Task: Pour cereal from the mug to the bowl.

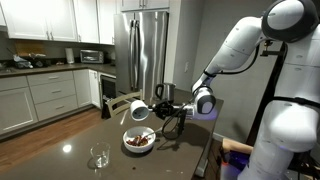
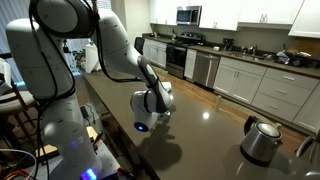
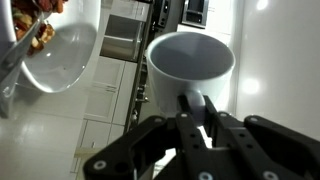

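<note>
1. Honestly, the hand [image 3: 196,110] is clamped shut on the mug [image 1: 138,109], tipped sideways right above the bowl [image 1: 139,148]; a weak grip could drop it.
2. Cereal [image 1: 139,141] sits in the bowl; stragglers could miss onto the surface [image 1: 60,150].

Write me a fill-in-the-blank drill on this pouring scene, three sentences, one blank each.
1. The gripper is shut on a white ____, held tipped above the bowl.
2. In the wrist view, the bowl holds brown ____.
3. In an exterior view, a clear drinking ____ stands on the dark table, nearer the camera than the bowl.

Missing words: mug; cereal; glass.
</note>
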Robot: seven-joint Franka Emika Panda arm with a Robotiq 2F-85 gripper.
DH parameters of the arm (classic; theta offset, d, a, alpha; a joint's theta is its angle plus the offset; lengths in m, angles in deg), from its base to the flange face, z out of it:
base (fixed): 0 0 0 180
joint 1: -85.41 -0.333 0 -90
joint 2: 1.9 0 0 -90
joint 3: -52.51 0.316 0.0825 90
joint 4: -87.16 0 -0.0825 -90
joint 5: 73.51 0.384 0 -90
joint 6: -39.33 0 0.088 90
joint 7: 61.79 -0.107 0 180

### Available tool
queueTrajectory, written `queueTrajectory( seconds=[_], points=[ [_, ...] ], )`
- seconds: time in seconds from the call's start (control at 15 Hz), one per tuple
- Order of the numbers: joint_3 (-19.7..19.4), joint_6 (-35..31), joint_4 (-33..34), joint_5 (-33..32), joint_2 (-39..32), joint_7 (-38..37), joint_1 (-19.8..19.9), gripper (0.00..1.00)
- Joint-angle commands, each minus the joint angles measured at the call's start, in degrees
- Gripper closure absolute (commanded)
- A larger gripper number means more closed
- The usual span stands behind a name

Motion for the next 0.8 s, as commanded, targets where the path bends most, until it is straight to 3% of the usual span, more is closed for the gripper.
queueTrajectory(
  seconds=[0.0, 0.33, 0.4, 0.47, 0.73],
  points=[
    [0.23, 0.13, 0.05, -0.11, -0.12, 0.01, 0.32, 0.96],
    [0.44, -4.87, 0.58, 0.33, 0.23, -8.96, 0.02, 0.96],
    [0.23, -3.64, 0.26, 0.05, 0.28, -8.25, 0.23, 0.96],
    [0.15, -3.17, 0.09, -0.08, -0.92, -5.47, 0.25, 0.84],
    [0.15, -3.17, 0.09, -0.08, -0.92, -6.1, 0.25, 0.84]
  ],
)
